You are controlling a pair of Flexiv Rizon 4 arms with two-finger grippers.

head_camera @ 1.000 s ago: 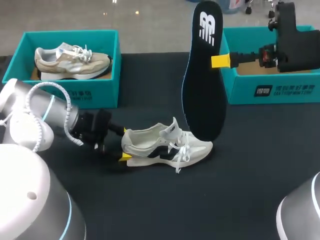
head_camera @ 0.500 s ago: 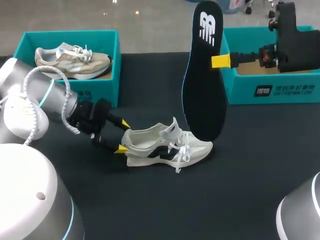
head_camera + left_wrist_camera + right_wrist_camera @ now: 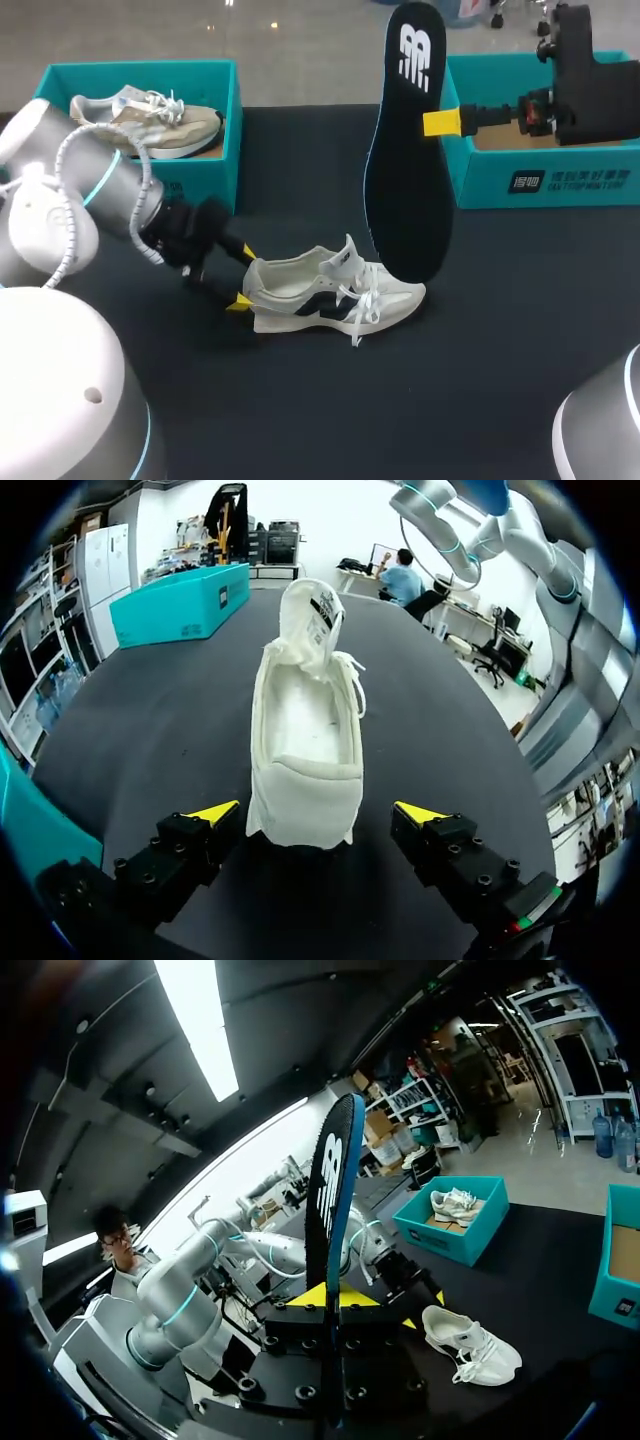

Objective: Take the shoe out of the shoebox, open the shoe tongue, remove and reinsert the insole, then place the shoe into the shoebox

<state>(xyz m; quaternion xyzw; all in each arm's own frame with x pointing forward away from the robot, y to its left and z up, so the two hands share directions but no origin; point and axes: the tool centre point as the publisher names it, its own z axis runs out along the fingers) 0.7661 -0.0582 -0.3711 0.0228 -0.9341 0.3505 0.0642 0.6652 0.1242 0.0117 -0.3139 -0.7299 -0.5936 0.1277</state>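
Ideally, the white sneaker [image 3: 335,292] at mid-table is steadied by closing the open left gripper [image 3: 243,277], astride its heel at 9 o'clock, before the black insole [image 3: 408,150], clamped upright by the right gripper [image 3: 330,1298] at 1 o'clock, is fed in.

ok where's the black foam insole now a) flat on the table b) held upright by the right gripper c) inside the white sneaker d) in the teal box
b: the right gripper clamps the black foam insole, which stands upright by the white sneaker.
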